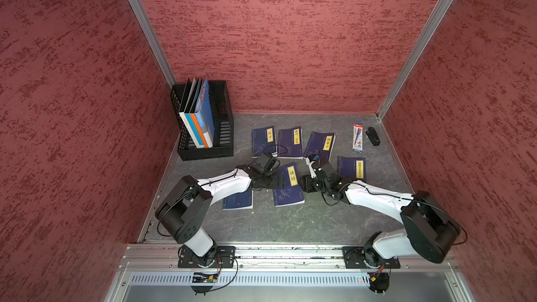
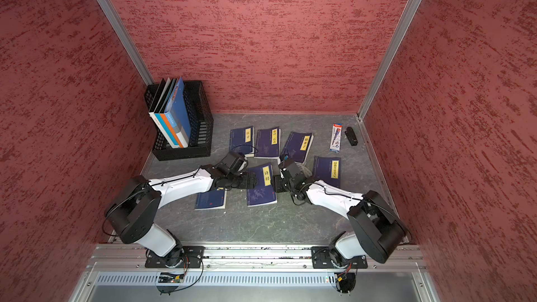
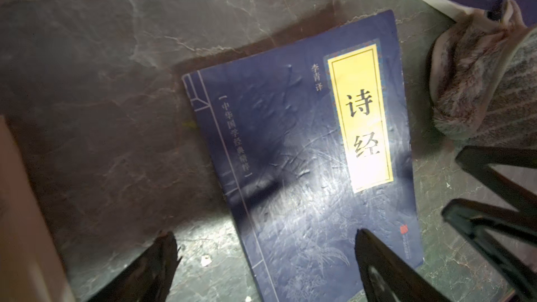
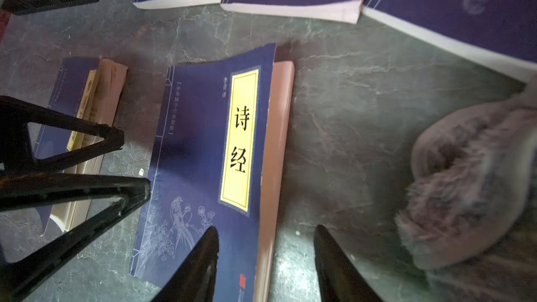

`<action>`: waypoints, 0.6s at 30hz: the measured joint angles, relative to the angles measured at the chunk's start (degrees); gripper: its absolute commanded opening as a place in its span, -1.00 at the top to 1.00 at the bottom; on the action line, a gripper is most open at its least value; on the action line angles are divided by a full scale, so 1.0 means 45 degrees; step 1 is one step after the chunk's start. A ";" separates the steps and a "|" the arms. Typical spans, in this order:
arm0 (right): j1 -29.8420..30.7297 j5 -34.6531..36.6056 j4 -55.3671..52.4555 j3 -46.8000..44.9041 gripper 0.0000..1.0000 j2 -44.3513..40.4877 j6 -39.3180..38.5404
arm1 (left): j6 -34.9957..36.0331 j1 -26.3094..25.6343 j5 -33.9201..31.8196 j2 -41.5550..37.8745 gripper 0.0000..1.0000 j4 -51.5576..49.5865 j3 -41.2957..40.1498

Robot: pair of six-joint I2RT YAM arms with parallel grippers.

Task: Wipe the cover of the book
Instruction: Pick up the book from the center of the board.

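The book (image 1: 287, 194) (image 2: 260, 196) is dark blue with a yellow title label and lies flat mid-table, cover up (image 3: 305, 146) (image 4: 197, 146). My left gripper (image 1: 279, 182) (image 3: 264, 235) is open wide, low over the book's spine side, with nothing between its fingers. My right gripper (image 1: 303, 187) (image 4: 266, 232) is open and empty, straddling the book's page edge from the opposite side. A fuzzy grey-pink cloth (image 3: 470, 82) (image 4: 465, 184) lies loose on the table beside the right gripper, touching neither gripper. In both top views the right arm mostly hides it.
Three similar blue books (image 1: 290, 143) lie in a row behind, another at the right (image 1: 351, 168), and one under the left arm (image 1: 238, 200). A black file basket (image 1: 223, 140) with folders stands back left. A pen pack (image 1: 358, 137) and a small black object (image 1: 373, 136) lie back right.
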 measured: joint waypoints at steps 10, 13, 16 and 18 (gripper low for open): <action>0.0136 -0.0398 0.0593 -0.0631 0.20 0.0675 0.0146 | -0.0889 -0.0194 -0.0189 0.0000 -0.75 0.0452 -0.0019; 0.0136 -0.0398 0.0670 -0.0631 0.27 0.0835 0.0185 | -0.1156 -0.0262 -0.0160 0.0000 -0.71 0.0685 -0.0160; 0.0141 -0.0398 0.0646 -0.0631 0.33 0.0967 0.0223 | -0.1413 -0.0335 -0.0160 0.0005 -0.68 0.0782 -0.0364; 0.0151 -0.0398 0.0631 -0.0631 0.35 0.0976 0.0228 | -0.1549 -0.0408 -0.0155 0.0005 -0.65 0.0869 -0.0500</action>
